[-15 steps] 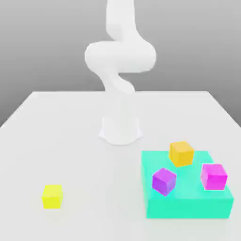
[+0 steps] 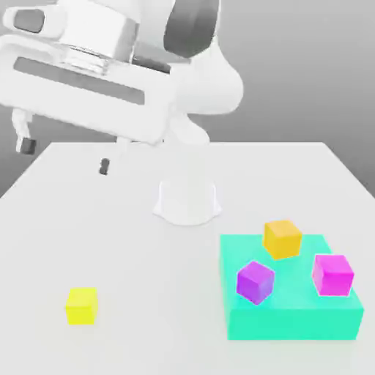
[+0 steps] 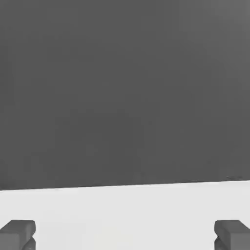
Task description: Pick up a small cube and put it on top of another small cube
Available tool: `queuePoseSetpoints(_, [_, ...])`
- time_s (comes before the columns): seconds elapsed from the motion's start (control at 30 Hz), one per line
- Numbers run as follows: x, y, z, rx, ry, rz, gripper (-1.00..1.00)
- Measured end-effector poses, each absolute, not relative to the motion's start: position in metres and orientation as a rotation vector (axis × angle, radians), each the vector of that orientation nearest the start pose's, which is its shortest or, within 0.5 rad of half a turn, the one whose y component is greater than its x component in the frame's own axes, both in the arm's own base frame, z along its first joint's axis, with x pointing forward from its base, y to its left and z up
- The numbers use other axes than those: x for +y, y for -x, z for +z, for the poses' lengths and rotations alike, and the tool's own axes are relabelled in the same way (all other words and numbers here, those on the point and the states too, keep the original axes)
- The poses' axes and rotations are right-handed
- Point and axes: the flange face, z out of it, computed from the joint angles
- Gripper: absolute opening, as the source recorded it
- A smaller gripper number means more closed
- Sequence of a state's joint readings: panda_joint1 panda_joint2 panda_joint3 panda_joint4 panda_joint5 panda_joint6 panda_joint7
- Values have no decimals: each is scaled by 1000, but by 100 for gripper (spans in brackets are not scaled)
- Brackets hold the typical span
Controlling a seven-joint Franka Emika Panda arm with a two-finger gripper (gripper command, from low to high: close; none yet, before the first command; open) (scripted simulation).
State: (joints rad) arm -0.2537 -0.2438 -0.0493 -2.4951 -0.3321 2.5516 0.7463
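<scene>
Pincer [image 2: 66,156] wide open, nothing between its fingers, hanging high over the worktop [image 2: 132,256] toward the far corner on the exterior view's left; dark fingertips [image 3: 18,233] well apart in the hand view. Yellow cube [image 2: 81,305] sits alone on the bare worktop near the front edge, exterior view's left. Orange cube [image 2: 282,238] rests on the teal slab [image 2: 293,318] at its back edge. Purple cube [image 2: 255,281] and pink cube [image 2: 332,275] also on the slab, nearer the front, all three apart
</scene>
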Motion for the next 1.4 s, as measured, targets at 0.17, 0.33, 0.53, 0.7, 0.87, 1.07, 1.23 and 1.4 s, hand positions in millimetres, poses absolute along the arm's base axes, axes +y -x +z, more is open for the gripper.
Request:
queuePoseSetpoints(0.17, [-171,-430,319,1251,3017,-326,0])
queuePoseSetpoints(0.33, [-196,-396,244,1231,2980,-124,0])
queuePoseSetpoints(0.53, [-195,-371,180,1168,2916,-11,0])
queuePoseSetpoints(0.7, [-195,-370,141,1167,2913,-8,0])
queuePoseSetpoints(0.87, [-194,-369,127,1165,2917,-2,-100])
queuePoseSetpoints(1.07, [-195,-370,140,1167,2913,-6,-100])
queuePoseSetpoints(1.23, [-195,-370,177,1166,2914,-6,-100])
queuePoseSetpoints(1.4, [-156,-380,205,1285,2895,17,-100])
